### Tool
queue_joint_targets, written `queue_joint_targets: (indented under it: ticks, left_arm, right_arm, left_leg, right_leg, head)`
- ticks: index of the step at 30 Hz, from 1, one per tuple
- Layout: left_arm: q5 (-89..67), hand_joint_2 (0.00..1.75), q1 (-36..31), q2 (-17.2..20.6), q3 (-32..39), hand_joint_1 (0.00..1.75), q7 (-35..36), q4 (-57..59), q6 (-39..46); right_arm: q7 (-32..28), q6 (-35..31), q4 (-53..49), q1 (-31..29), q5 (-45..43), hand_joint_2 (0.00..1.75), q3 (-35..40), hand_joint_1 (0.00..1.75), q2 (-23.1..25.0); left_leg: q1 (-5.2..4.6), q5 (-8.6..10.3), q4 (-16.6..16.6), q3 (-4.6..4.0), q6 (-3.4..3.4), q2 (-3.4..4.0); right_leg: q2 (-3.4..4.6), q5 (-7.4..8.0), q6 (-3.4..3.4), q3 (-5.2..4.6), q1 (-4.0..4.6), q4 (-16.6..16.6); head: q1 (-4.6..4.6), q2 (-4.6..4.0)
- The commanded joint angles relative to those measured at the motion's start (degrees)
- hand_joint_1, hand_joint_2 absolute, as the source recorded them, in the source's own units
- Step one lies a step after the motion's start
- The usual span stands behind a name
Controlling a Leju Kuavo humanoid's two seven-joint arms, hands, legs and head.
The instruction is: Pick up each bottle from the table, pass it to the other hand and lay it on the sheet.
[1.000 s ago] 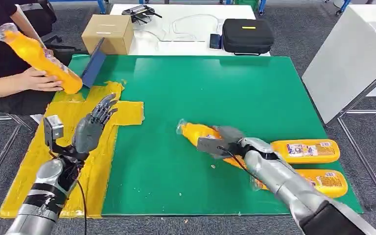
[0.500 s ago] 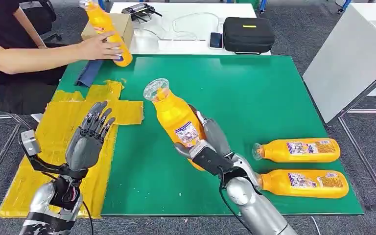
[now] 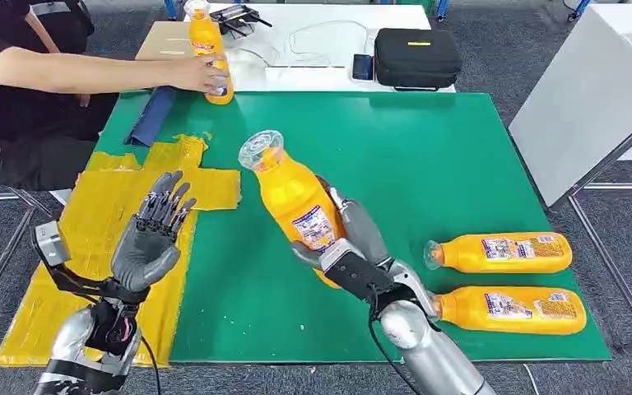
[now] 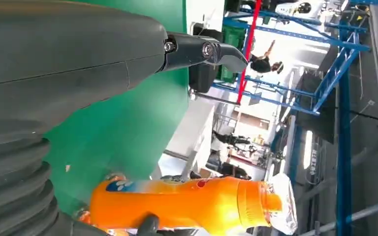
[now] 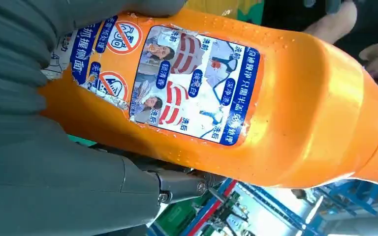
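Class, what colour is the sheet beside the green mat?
Yellow sheet, clearest in the head view.

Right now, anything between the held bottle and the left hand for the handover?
Nothing visible. The right hand holds the bottle up over the green mat; the left hand is raised with fingers spread over the yellow sheet, an open gap between them.

Orange bottle (image 3: pixel 296 202) tilted, cap up, held above green mat | two more (image 3: pixel 502 253) (image 3: pixel 514 309) lying side by side at right | fourth (image 3: pixel 211 51) upright, far edge | yellow sheet (image 3: pixel 99 222) left.
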Motion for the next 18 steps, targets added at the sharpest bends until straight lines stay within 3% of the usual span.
queue_joint_targets:
  ticks: [1,18]
  left_arm:
    - [-1.48,1.75,-1.21,0.07,-1.7,0.0,-0.49,0.05,-0.42]
    - [11.81,1.75,1.2,1.73,-2.42,0.0,3.67,-2.32,-7.91]
  right_arm:
    - [0.53,2.84,2.63,-1.9,1.07,1.75,4.46,1.75,0.18]
    - [2.24,7.96,1.9,-2.49,7.01,1.75,17.02,1.75,-1.57]
  left_leg:
    - [0.02,-0.05,0.0,0.12,-0.05,0.12]
    - [0.02,-0.15,0.02,0.28,-0.08,0.22]
  right_leg:
    - [0.04,-0.03,0.0,0.13,0.03,-0.03]
    - [0.1,-0.1,-0.01,0.27,0.03,-0.01]
  head:
    - [0.02,0.0]
    - [0.0,0.0]
